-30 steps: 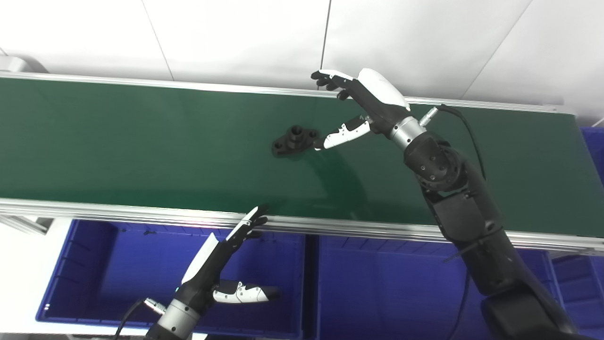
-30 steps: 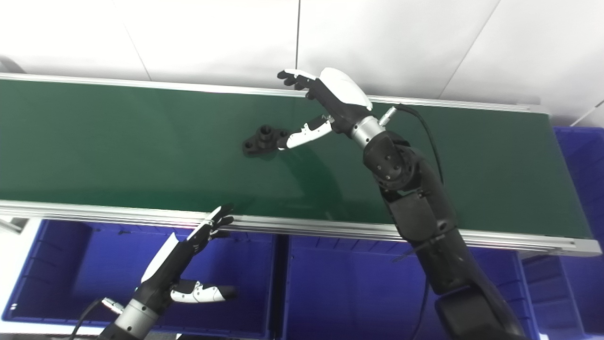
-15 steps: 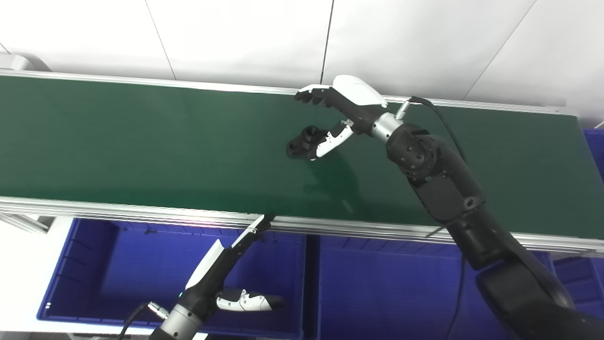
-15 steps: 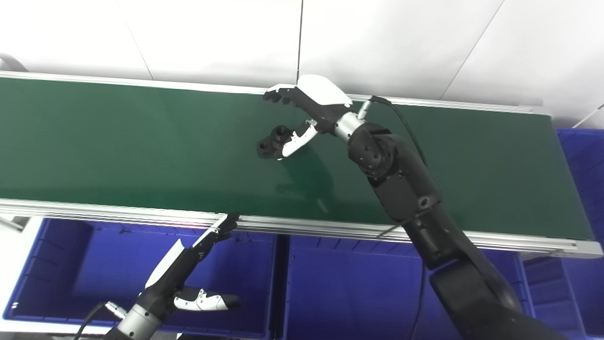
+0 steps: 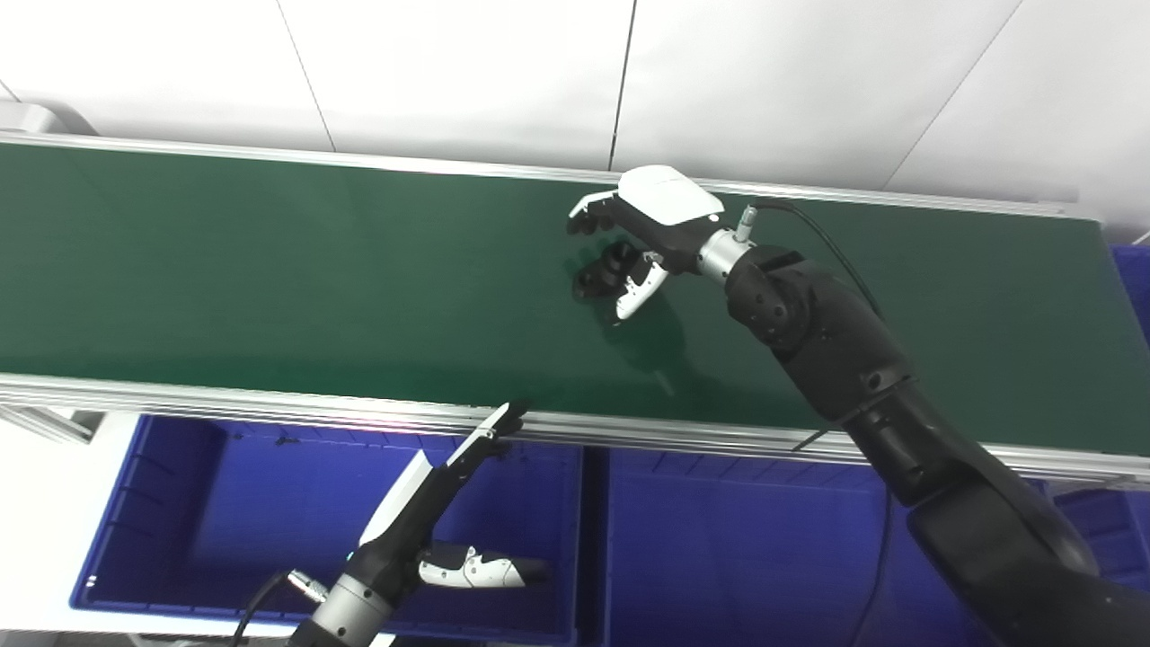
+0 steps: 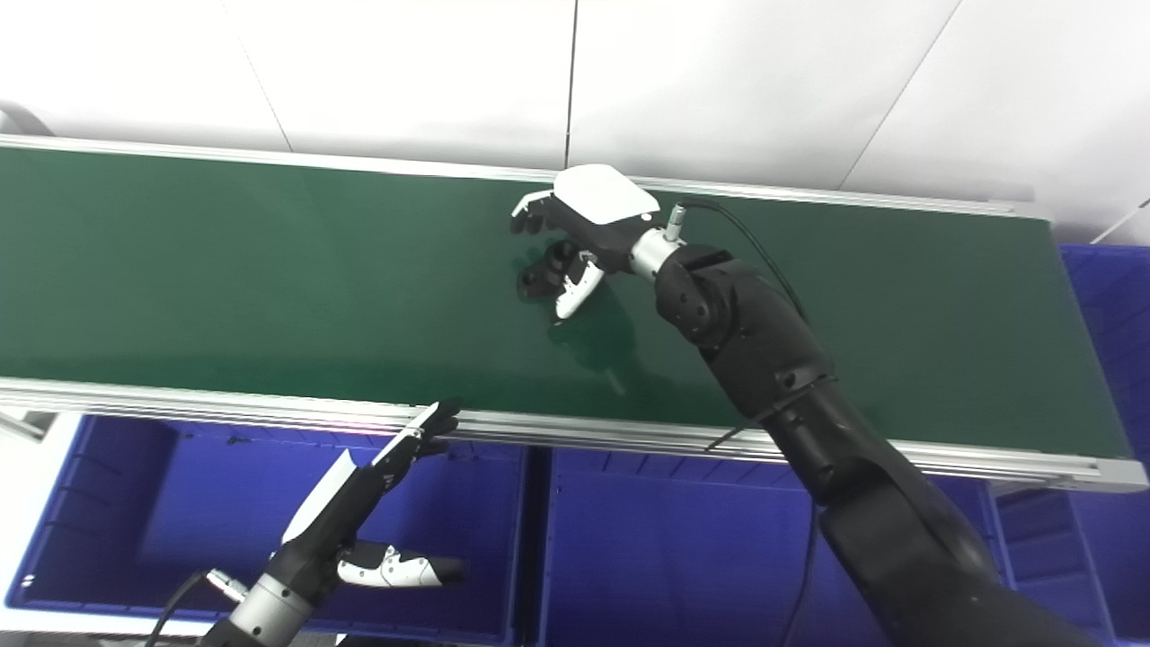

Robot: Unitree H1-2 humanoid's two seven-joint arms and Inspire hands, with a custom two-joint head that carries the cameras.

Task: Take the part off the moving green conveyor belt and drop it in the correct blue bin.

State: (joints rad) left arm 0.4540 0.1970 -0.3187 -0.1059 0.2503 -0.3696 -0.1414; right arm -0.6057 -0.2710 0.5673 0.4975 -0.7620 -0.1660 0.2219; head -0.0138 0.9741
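Observation:
A black flanged part (image 5: 600,272) lies on the green conveyor belt (image 5: 269,270), right of the middle. My right hand (image 5: 649,223) hangs over it, palm down. Its fingers (image 5: 584,214) curl down on the far side and its thumb (image 5: 636,292) reaches down along the near right side. A small gap shows between fingers and part, so the hand is open around it. The same part (image 6: 544,270) sits under the same hand (image 6: 588,211) in the right eye view. My left hand (image 5: 431,503) is open and flat above the left blue bin (image 5: 180,521), empty.
A second blue bin (image 5: 737,557) stands right of the first, below the belt's near aluminium rail (image 5: 225,404). More blue bin walls (image 5: 1134,288) show at the far right. A white wall runs behind the belt's far rail (image 5: 359,163).
The part rode the belt to the right. My right hand came down and rolled over it, its thumb swinging from the part's right end to its near side. The left hand barely moved.

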